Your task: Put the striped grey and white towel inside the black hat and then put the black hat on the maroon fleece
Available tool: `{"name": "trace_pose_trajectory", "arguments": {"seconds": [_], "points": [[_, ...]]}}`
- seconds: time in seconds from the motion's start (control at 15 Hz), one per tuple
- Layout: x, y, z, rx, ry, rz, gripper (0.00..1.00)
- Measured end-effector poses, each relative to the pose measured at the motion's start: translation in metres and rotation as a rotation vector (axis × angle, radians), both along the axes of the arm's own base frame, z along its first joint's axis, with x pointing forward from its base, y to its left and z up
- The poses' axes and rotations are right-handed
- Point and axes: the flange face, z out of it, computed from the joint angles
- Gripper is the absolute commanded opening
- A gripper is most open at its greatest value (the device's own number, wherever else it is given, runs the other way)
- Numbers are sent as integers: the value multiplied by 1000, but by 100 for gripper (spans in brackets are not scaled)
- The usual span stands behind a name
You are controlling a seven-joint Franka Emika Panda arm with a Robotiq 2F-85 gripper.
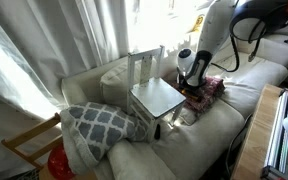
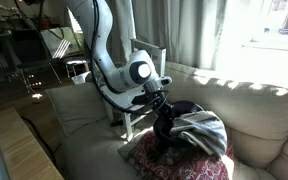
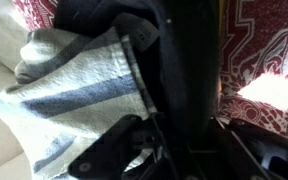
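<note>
The black hat (image 2: 170, 128) sits on the patterned maroon fleece (image 2: 189, 166) on the couch. The striped grey and white towel (image 2: 202, 130) bulges out of the hat. My gripper (image 2: 162, 108) is at the hat's near side. In the wrist view a thick fold of the black hat (image 3: 189, 60) runs between my fingers (image 3: 187, 150), which press on it from both sides. There the towel (image 3: 69, 95) lies to the left and the fleece (image 3: 269, 45) to the right. In an exterior view my gripper (image 1: 194, 80) hides most of the hat above the fleece (image 1: 214, 88).
A white wooden chair (image 1: 154, 95) stands on the cream couch (image 1: 239, 95) beside the fleece. A grey and white patterned cushion (image 1: 99, 122) sits further along. The couch back (image 2: 244, 90) rises behind the hat. A wooden table edge (image 2: 14, 150) is in front.
</note>
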Motion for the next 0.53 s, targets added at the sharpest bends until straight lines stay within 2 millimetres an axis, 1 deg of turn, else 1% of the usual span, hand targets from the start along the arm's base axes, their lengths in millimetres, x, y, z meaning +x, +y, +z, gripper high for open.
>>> {"name": "trace_pose_trajectory", "arguments": {"seconds": [0.2,0.27,0.4,0.47,0.53], "points": [[3,-1,1,-7,5,-4,69],[5,-4,5,-12,5,-9,77],[9,-10,16,-26,4,-21,90],[10,-13,22,-30,12,-26,98],[11,-14,27,-30,27,-29,100]]}}
